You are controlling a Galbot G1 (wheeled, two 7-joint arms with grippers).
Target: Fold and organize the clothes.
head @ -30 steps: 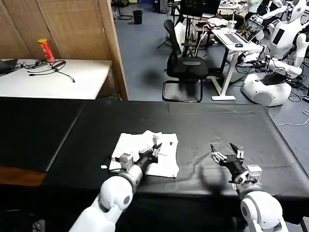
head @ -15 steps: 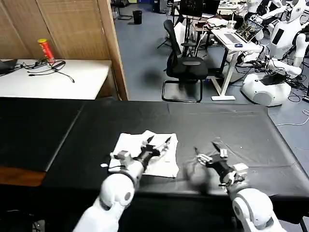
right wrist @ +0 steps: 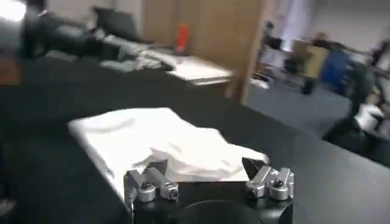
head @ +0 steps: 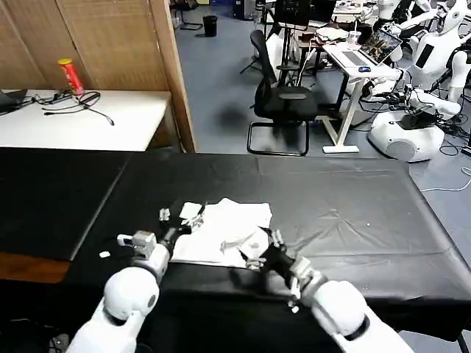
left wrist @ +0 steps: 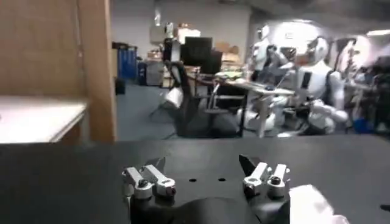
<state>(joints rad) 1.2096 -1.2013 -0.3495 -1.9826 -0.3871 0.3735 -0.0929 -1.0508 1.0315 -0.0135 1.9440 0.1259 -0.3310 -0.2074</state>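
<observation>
— What is the work surface? 
— A long table [head: 353, 191] covered by a black cloth [head: 73, 198], creased in places.

— And what lies on it? 
— A folded white T-shirt [head: 224, 229], rumpled on top, near the front edge, and a small white scrap [head: 104, 254] well to its left.

The T-shirt [head: 224, 232] lies on the table [head: 353, 206], near its front edge. The left gripper [head: 179, 216] is at the shirt's left side, the right gripper [head: 263, 248] at its front right corner. Behind the table stands an office chair [head: 283, 103].
</observation>
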